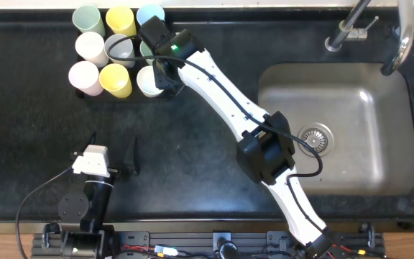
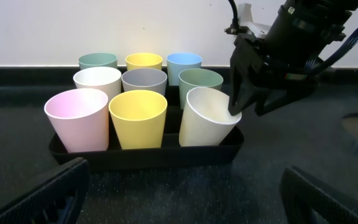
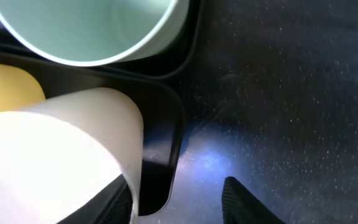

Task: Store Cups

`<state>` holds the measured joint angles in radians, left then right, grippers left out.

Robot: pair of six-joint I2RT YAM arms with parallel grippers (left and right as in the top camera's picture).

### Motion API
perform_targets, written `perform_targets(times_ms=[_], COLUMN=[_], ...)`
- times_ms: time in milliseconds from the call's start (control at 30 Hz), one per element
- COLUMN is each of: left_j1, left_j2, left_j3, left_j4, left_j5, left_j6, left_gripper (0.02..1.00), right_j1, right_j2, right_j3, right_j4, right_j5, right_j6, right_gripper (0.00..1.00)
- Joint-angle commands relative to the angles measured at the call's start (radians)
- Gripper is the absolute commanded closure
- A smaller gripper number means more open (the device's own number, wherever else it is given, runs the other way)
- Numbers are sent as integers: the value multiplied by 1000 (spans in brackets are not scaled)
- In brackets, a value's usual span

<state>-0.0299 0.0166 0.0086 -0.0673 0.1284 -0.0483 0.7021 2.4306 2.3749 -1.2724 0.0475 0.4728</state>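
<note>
Well above the dark desk (image 1: pixel 27 137) the left end effector (image 1: pixel 113 146) hovers with its fingers spread wide and nothing between them, facing a black tray (image 2: pixel 145 158) near the desk's back edge. The tray holds nine cups in three rows. Its near row has a pink cup (image 2: pixel 78 118), a yellow cup (image 2: pixel 138 117) and a cream cup (image 2: pixel 205 121) that leans tilted in the near right corner. The right end effector (image 2: pixel 247 111) is at that cup's rim with its fingers partly apart. One finger lies against the cup's wall and the other is clear of it, just outside the tray's corner. Farther right is a steel sink (image 1: pixel 365 108).
</note>
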Motion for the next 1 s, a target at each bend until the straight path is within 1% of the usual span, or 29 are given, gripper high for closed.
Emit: perform_targets(times_ms=[33, 100, 267, 333, 367, 433, 467, 567, 633, 767, 933, 1000], left_j1=[3, 4, 4, 3, 3, 3, 4, 3, 4, 4, 4, 3], left_j2=[-9, -9, -9, -9, -9, -9, -9, -9, -9, -9, -9, -9], left_j3=[0, 0, 0, 0, 0, 0, 0, 0, 0, 0, 0, 0], left_j4=[-2, -2, -2, -2, -2, -2, -2, -2, -2, -2, -2, -2], left_j5=[13, 13, 13, 13, 13, 13, 13, 13, 13, 13, 13, 13], left_j6=[15, 15, 15, 15, 15, 15, 15, 15, 15, 15, 15, 15], left_gripper=[18, 18, 18, 18, 18, 18, 18, 18, 18, 18, 18, 18], right_j1=[6, 2, -37, -72, -90, -133, -157, -220, -262, -353, -541, -616], right_j2=[-69, -118, -253, -304, -325, -372, -403, -531, -656, -958, -1353, -1503], right_j3=[16, 16, 16, 16, 16, 8, -13, -158, -322, -697, -1126, -1271], right_j4=[14, 18, 5, -23, -39, -79, -88, -51, 25, 225, 433, 497], right_j5=[-6, -6, -8, -26, -33, -32, -32, -28, -29, -39, -164, -186], right_j6=[-10, -34, -101, -143, -167, -221, -253, -331, -367, -377, -376, -377], right_gripper=[428, 351, 224, 165, 119, 29, 5, 3, 3, 5, 5, 7])
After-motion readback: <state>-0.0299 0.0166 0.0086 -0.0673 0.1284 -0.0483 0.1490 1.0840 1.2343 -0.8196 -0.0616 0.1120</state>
